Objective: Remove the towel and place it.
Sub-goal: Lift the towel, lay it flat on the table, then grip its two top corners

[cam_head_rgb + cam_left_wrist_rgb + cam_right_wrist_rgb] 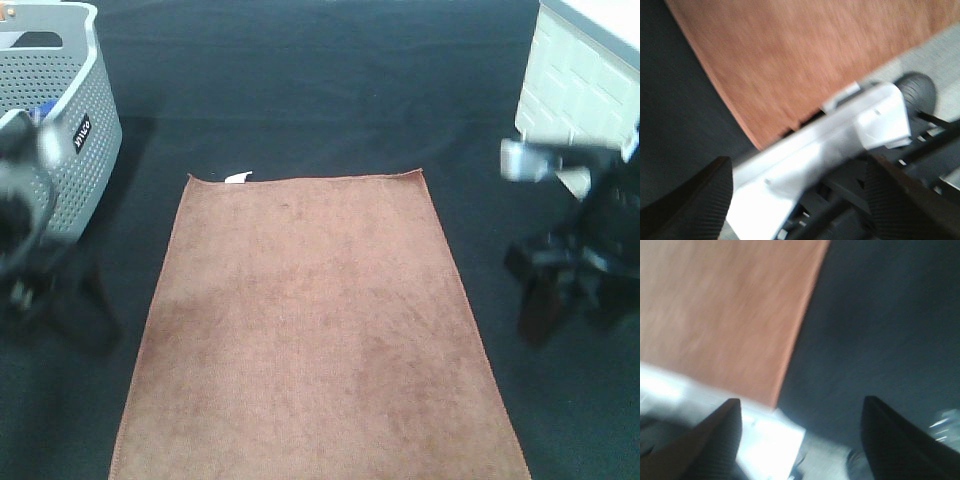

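The brown towel (pixel 315 330) lies spread flat on the black table, with its white tag (pixel 237 178) at the far left corner. My left gripper (pixel 70 305) is blurred, off the towel's left edge, open and empty. In the left wrist view its dark fingers (pixel 695 200) stand wide apart and the towel (pixel 805 60) lies beyond them. My right gripper (pixel 555 300) is blurred, off the towel's right edge, open and empty. The right wrist view shows its spread fingers (pixel 900 440) with the towel's edge (pixel 725 310) beyond.
A grey perforated basket (pixel 70 120) stands at the far left, behind the left arm. A white brick-patterned box (pixel 575 80) stands at the far right, behind the right arm. Black cloth (pixel 320 90) covers the table around the towel.
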Action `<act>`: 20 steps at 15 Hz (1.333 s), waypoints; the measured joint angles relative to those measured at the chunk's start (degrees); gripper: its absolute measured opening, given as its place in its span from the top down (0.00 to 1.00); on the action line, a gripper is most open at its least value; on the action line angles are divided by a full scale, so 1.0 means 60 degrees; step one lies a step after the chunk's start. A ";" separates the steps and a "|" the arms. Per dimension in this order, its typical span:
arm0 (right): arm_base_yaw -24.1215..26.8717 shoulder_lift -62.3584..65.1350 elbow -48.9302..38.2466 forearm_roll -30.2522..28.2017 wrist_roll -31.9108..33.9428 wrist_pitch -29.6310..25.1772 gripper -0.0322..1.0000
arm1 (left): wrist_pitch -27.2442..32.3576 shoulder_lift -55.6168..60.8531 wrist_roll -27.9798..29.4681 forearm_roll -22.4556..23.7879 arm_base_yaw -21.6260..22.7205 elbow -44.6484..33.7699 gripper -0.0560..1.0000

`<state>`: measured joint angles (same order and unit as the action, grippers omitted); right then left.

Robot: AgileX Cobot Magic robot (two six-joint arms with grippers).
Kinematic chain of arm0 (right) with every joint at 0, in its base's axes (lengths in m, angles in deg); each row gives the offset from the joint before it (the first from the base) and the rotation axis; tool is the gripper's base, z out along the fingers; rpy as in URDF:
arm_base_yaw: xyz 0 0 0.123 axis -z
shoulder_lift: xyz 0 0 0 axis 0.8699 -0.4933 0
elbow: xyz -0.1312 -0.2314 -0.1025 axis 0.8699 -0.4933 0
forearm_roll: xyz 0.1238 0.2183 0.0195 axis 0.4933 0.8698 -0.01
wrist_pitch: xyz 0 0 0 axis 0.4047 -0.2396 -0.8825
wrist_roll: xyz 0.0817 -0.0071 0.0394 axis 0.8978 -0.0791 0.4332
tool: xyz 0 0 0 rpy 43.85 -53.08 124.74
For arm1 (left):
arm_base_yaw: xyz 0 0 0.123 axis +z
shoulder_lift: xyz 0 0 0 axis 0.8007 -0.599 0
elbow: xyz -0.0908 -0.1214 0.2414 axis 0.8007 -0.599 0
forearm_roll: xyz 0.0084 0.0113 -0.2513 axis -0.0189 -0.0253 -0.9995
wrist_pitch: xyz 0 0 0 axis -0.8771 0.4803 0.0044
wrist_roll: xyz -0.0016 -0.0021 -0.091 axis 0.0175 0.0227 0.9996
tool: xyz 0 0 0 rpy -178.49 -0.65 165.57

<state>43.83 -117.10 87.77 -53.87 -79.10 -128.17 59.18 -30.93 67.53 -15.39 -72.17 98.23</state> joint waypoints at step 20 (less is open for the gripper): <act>0.1939 -0.5758 0.7706 0.1948 -0.0840 -0.0095 0.32 | 0.1671 -0.9330 0.1031 0.2330 0.0821 1.1526 0.28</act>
<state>55.46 -151.65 134.01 -42.18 -84.14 -128.75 69.21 -86.91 73.72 -1.41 -67.24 167.39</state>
